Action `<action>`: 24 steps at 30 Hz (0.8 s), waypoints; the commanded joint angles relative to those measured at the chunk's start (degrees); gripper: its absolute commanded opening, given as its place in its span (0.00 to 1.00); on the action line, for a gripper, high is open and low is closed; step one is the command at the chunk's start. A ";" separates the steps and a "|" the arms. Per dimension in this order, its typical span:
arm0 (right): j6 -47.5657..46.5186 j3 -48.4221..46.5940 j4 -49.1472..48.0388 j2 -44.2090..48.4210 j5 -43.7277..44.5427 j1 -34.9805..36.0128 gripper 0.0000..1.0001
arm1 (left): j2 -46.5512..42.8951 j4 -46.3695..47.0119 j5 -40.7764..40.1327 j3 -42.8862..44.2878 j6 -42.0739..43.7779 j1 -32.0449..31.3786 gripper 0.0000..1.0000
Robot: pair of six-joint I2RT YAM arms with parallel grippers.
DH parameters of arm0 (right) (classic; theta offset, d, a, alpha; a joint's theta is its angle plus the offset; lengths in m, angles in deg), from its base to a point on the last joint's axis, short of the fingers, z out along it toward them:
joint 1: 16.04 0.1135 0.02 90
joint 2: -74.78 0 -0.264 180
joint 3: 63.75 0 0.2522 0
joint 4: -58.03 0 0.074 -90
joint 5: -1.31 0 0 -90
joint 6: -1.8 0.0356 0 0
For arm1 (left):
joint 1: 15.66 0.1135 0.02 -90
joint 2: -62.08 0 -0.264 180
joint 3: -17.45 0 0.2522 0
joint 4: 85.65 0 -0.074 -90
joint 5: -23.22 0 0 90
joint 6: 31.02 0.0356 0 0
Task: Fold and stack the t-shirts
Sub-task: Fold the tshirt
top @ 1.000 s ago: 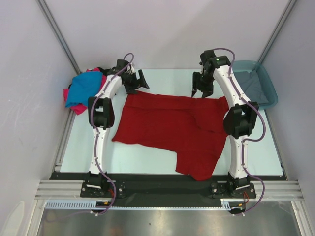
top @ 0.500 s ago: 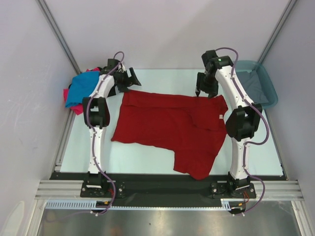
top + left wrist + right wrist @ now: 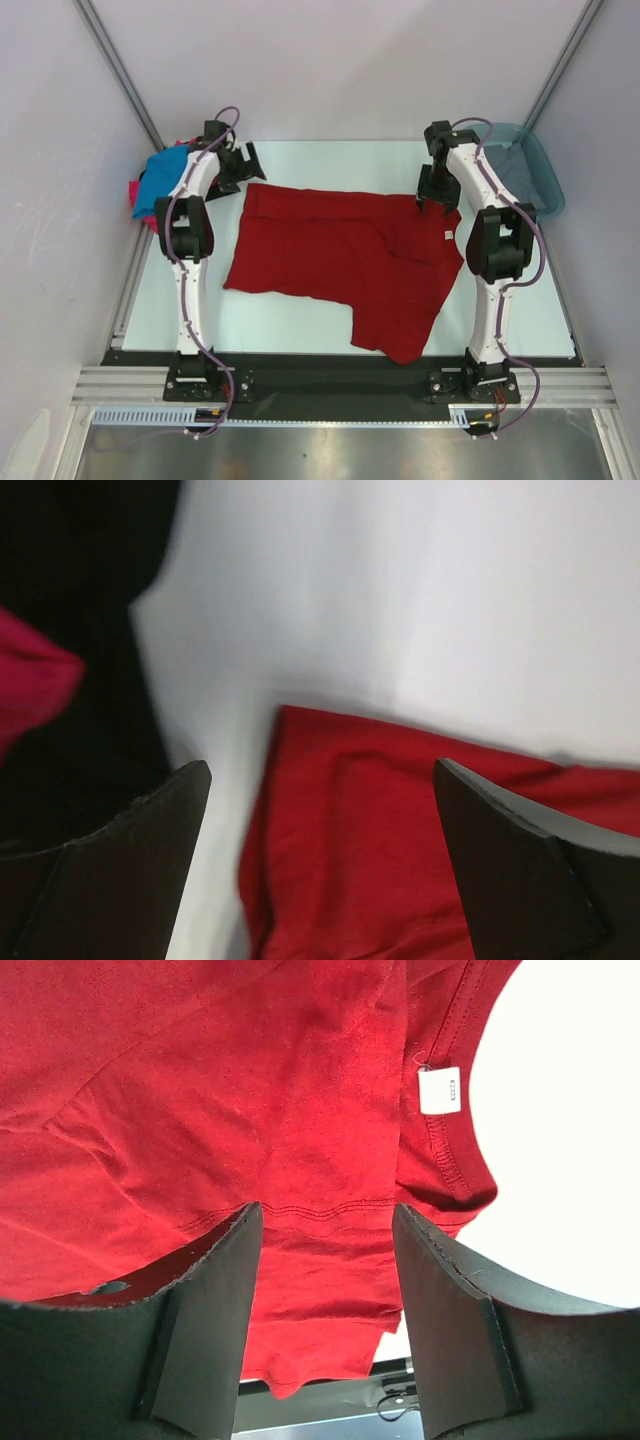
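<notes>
A dark red t-shirt (image 3: 330,255) lies spread across the table, one part reaching the near edge. My left gripper (image 3: 240,165) hovers open over the shirt's far left corner (image 3: 400,840), nothing between its fingers (image 3: 150,860). My right gripper (image 3: 432,200) stands open just above the far right edge beside the collar. There its fingers (image 3: 210,1310) straddle red cloth (image 3: 250,1090) near a white neck label (image 3: 440,1090) without pinching it. Bright blue (image 3: 162,172) and hot pink (image 3: 140,208) t-shirts are heaped at the far left. Black cloth (image 3: 80,580) lies beside them.
A teal tub (image 3: 545,180) holding grey cloth (image 3: 515,170) stands at the far right corner. White walls with metal rails close in the table on the left, back and right. Bare table (image 3: 290,325) shows in front of the shirt's left half.
Both arms have swung outward: the left gripper went left toward the heap, and the right gripper went right to the collar. The red shirt has shifted slightly left.
</notes>
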 commanded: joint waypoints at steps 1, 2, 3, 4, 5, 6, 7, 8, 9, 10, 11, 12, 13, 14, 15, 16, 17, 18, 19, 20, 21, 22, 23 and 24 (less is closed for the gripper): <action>-1.11 -2.16 -0.48 0.50 1.26 0.21 0.60 | -5.13 -0.66 -4.00 -0.31 2.61 2.34 1.00; -1.11 -2.34 -0.04 0.68 1.35 0.21 0.60 | -5.31 -0.31 -2.52 -0.22 2.61 2.52 1.00; -1.02 -2.42 0.75 0.76 1.44 0.13 0.60 | -5.23 -0.04 -1.63 0.04 2.53 2.87 1.00; -1.02 -2.25 1.19 1.29 1.35 0.04 0.61 | -5.22 -0.21 -1.45 0.30 2.52 2.87 1.00; -1.02 -1.99 1.46 1.47 1.44 0.04 0.61 | -5.40 -0.39 -1.27 0.30 2.52 2.87 1.00; -0.94 -1.81 1.89 1.73 1.79 -0.14 0.60 | -6.36 -0.22 0.03 0.13 2.44 2.96 1.00; -0.94 -0.94 2.42 2.52 1.44 -0.40 0.60 | -7.06 0.13 1.44 -0.31 2.18 2.78 1.00; -0.85 -0.32 2.42 3.22 1.00 -0.84 0.60 | -7.85 0.48 2.41 -1.36 2.09 2.52 1.00; -0.76 0.38 2.34 4.10 -0.48 -1.19 0.60 | -10.21 0.31 2.16 -1.97 2.08 2.17 1.00; -0.41 2.65 1.99 6.19 -1.89 -1.89 0.60 | -11.37 0.14 1.89 -2.76 1.82 1.73 1.00; -0.15 3.80 1.72 7.35 -3.47 -3.38 0.60 | -12.86 -0.04 2.15 -4.86 1.47 1.38 1.00; 0.20 5.12 1.37 8.31 -6.36 -4.09 0.60 | -14.18 -0.91 1.37 -6.10 0.25 1.03 1.00; 0.73 6.44 1.20 9.80 -7.43 -4.79 0.60 | -17.15 -1.70 0.49 -7.59 -0.63 0.76 1.00; 1.00 9.24 0.93 12.17 -9.09 -5.49 0.60 | -18.66 -2.41 0.14 -11.35 -1.25 0.32 1.00; 1.09 10.74 0.15 13.58 -11.55 -6.37 0.60 | -20.24 -3.46 -0.48 -13.56 -2.56 0.23 1.00; 1.26 12.06 0.05 14.73 -12.70 -6.64 0.60 | -24.34 -3.12 -0.57 -16.28 -3.10 0.23 1.00; 2.31 13.56 0.14 17.00 -13.50 -6.73 0.60 | -26.30 -2.59 -0.22 -21.79 -3.36 -1.51 1.00; 2.75 16.27 0.14 18.07 -15.77 -6.82 0.60 | -28.67 -1.63 -0.22 -24.28 -3.36 -2.05 1.00; 3.19 18.12 -0.03 19.21 -17.09 -6.82 0.60 | -30.69 -1.27 -0.31 -26.48 -3.36 -2.49 1.00; 4.15 19.71 -0.12 20.61 -18.41 -6.90 0.60 | -34.37 -1.10 -0.22 -30.07 -3.19 -3.36 1.00; 4.60 23.46 -0.47 23.24 -20.86 -6.99 0.60 | -35.88 -1.62 -0.04 -31.76 -3.28 -3.55 1.00; 4.95 25.24 -0.56 24.74 -22.19 -6.99 0.60 | -37.55 -1.45 0.31 -33.60 -3.45 -3.72 1.00; 5.30 27.00 -0.82 26.15 -23.77 -6.99 0.60 | -40.96 -1.10 2.48 -37.54 -3.71 -3.81 1.00; 6.52 29.19 -0.48 28.43 -26.14 -7.25 0.59 | -42.56 -0.31 3.12 -39.49 -3.89 -3.81 1.00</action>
